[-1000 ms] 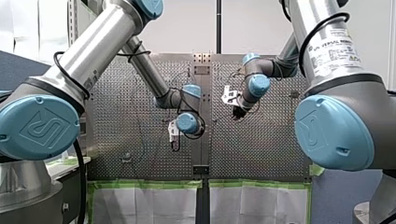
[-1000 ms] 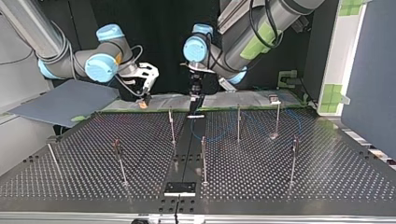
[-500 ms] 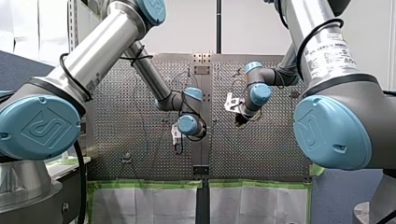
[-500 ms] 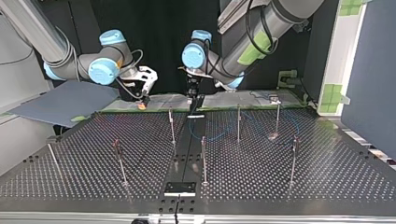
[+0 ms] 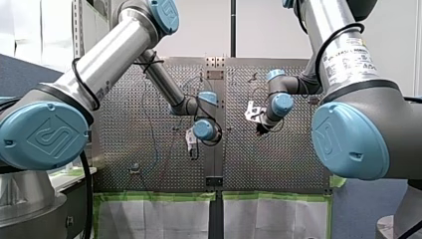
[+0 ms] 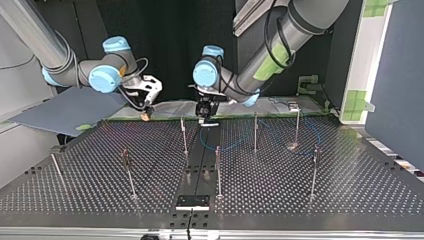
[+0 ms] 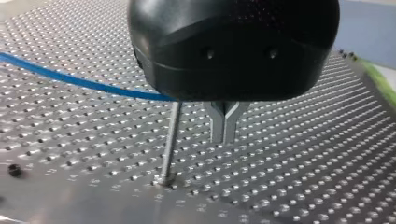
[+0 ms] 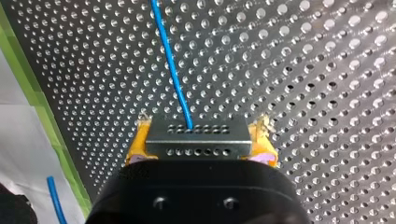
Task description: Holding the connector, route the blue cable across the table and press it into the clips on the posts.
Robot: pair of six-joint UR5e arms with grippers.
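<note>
My right claw (image 8: 201, 145) clamped on the grey connector (image 8: 196, 133), upper left in the top view; the blue cable (image 8: 173, 70), probably limp and light, is best held by the connector

my perforated table (image 6: 300, 200) fills the lower half of the top view: dark metal, holed all over, with a smooth strip (image 6: 200, 160) running down the frame's centre. 7 thin posts (image 6: 217, 170) stand in it, well apart: 1 by the left edge, 1 left of centre, 2 beside the strip, 3 to the right. a blue cable (image 6: 235, 148) lies in loose curves right of centre, near those posts. a black plate (image 6: 192, 202) sits on the strip at bottom centre. green tape (image 5: 149, 195) lines the table's edge low in the front view.
</note>
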